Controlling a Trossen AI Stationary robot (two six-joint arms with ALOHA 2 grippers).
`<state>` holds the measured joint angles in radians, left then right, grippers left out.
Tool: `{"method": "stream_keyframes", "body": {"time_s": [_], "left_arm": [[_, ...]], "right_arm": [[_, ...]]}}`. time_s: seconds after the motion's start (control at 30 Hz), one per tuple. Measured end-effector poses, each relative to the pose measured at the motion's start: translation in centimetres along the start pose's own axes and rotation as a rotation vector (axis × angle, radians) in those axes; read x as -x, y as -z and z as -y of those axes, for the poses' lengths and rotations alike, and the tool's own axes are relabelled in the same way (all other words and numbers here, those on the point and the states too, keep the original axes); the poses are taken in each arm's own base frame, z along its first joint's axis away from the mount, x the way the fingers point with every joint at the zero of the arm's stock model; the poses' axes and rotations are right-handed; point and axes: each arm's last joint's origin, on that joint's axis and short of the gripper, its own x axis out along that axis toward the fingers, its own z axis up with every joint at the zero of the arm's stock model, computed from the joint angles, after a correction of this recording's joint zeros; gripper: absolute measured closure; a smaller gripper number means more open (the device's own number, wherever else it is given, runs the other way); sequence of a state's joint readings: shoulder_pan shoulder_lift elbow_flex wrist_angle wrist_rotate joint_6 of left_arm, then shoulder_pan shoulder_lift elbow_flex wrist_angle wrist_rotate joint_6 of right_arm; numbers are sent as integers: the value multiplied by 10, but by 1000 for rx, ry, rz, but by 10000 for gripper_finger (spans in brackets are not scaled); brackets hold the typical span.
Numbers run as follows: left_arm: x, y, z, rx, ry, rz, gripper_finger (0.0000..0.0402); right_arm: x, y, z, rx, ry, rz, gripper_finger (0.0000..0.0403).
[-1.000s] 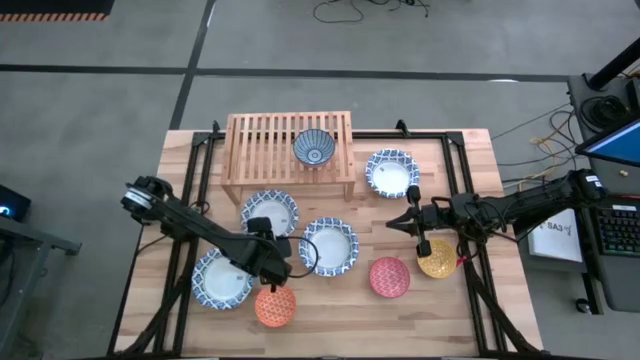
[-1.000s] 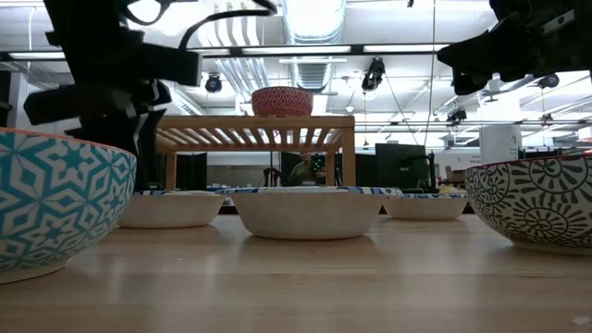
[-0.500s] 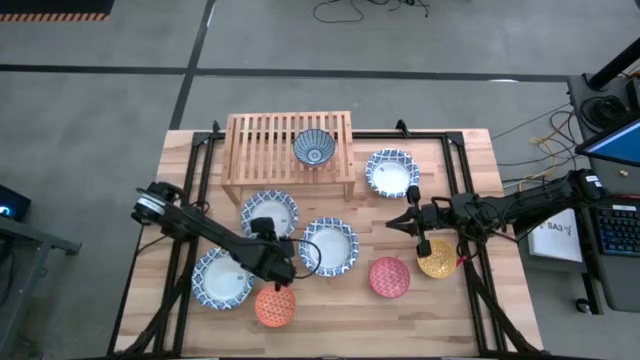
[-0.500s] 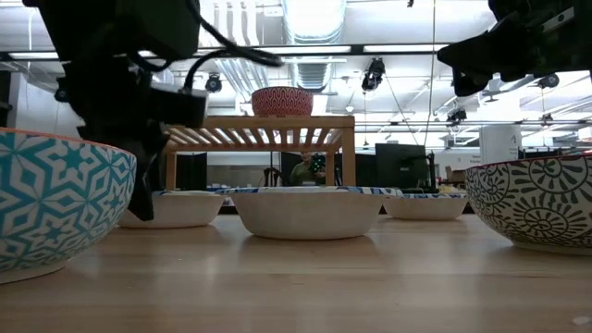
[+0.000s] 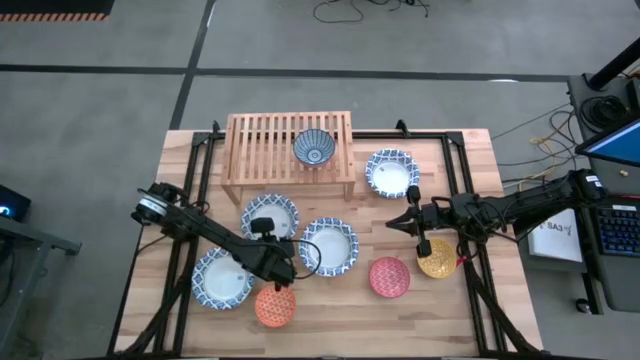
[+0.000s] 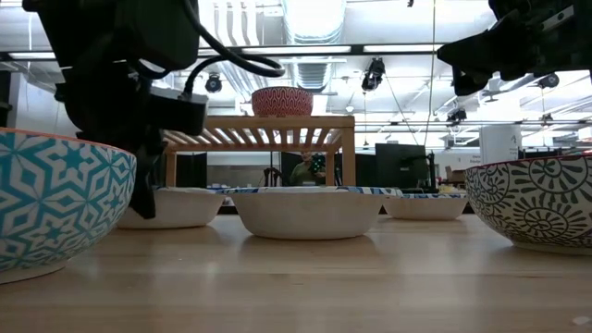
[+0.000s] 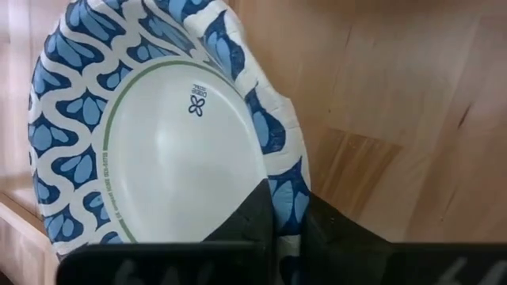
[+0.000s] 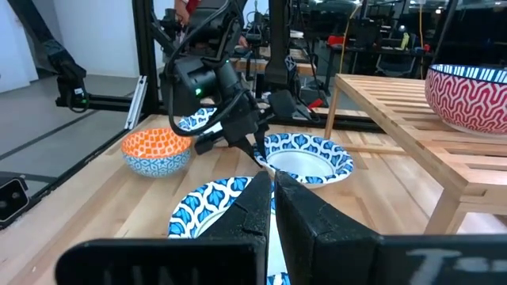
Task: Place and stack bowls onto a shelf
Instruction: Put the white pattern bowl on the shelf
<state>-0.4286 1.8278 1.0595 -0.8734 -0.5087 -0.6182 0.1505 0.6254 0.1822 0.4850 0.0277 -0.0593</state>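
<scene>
My left gripper [image 5: 268, 237] is shut on the near rim of a wide blue-patterned bowl [image 5: 275, 208], which stands on the table in front of the shelf [image 5: 260, 140]; the left wrist view shows the bowl [image 7: 174, 142] and the gripper [image 7: 287, 207]. A small dark blue bowl [image 5: 313, 148] rests by its base on the shelf's slats. Right of the table's middle my right gripper [image 5: 412, 222] hovers shut, holding nothing. My left gripper pinches the wide bowl's rim [image 7: 285, 178] on its near side, one finger on the white inside and one on the outside. The fingers [image 8: 255, 146] slant down from above and from the table's near side. The bowl's base sits on the table.
Three more wide bowls lie on the table: at the middle [image 5: 328, 246], near left [image 5: 222, 278] and far right [image 5: 391, 172]. Small orange [image 5: 275, 305], red [image 5: 389, 277] and yellow [image 5: 437, 258] bowls stand along the near side. The shelf's left half is bare.
My left gripper has come down from above to the near rim of the wide bowl in front of the shelf, and its fingers now hold that rim. The bowl stays where it was.
</scene>
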Motion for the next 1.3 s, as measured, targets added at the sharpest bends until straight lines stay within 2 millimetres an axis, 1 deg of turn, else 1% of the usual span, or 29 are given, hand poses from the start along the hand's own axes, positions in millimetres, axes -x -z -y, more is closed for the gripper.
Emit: {"method": "stream_keyframes", "body": {"time_s": [0.37,0.47,0.6,0.67,0.77,0.87,0.97,1.13,1.23,1.3], "left_arm": [[4,3,0,-17,-2,-4,401],[10,5,-1,-35,-8,-14,401],[26,2,-4,-56,-10,-20,401],[37,0,-5,-66,2,-17,401],[58,-5,-5,-85,67,-12,401],[86,-11,-7,-104,106,17,402],[115,-17,-15,-135,116,50,402],[157,-25,-41,-170,41,119,402],[177,-25,-62,-184,-10,158,402],[186,-24,-75,-185,-37,185,401]], "right_arm": [[0,0,0,-11,0,0,394],[0,0,0,-10,1,0,394],[0,0,0,-10,12,-1,394],[0,0,1,-9,25,-2,394],[0,0,1,-8,28,-2,394],[0,0,1,-8,28,-2,394],[0,0,1,-8,27,-2,394],[0,0,1,-8,27,-2,394],[0,0,1,-12,27,-2,394],[0,0,1,-14,27,-1,394]]}}
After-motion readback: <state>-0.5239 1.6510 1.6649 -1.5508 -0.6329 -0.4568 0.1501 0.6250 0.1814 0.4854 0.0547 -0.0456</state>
